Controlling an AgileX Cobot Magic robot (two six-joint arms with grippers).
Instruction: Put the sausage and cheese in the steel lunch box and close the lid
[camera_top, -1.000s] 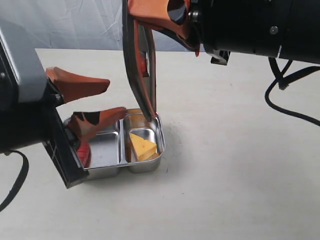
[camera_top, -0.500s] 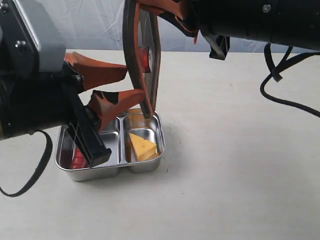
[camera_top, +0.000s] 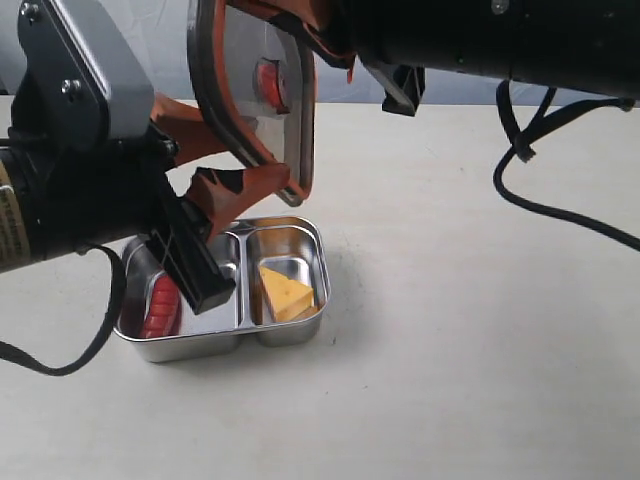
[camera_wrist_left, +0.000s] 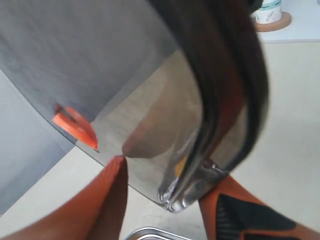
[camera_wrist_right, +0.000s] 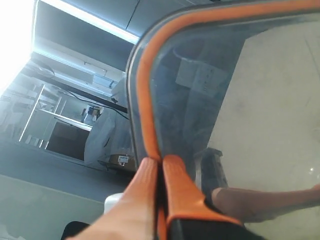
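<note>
The steel lunch box (camera_top: 232, 345) stands on the table, its rim also in the left wrist view (camera_wrist_left: 155, 232). The red sausage (camera_top: 160, 305) lies in its left compartment and the yellow cheese (camera_top: 285, 292) in its right one. Above the box hangs the clear lid (camera_top: 235, 95), tilted, its orange valve (camera_top: 268, 75) showing. My right gripper (camera_top: 300, 25) is shut on the lid's orange-sealed rim (camera_wrist_right: 145, 100) from the side. My left gripper (camera_top: 250, 160) is open; the lid's lower corner (camera_wrist_left: 200, 165) sits between its orange fingers (camera_wrist_left: 107, 200).
The pale table (camera_top: 480, 350) stretches right and front of the box. A black cable (camera_top: 530, 170) loops down from the right arm. A cup on a coaster (camera_wrist_left: 270, 15) stands far off in the left wrist view.
The lid has risen a little above the box and swung from edge-on to face the camera. The left gripper has risen, uncovering the sausage, and narrowed slightly around the lid's corner.
</note>
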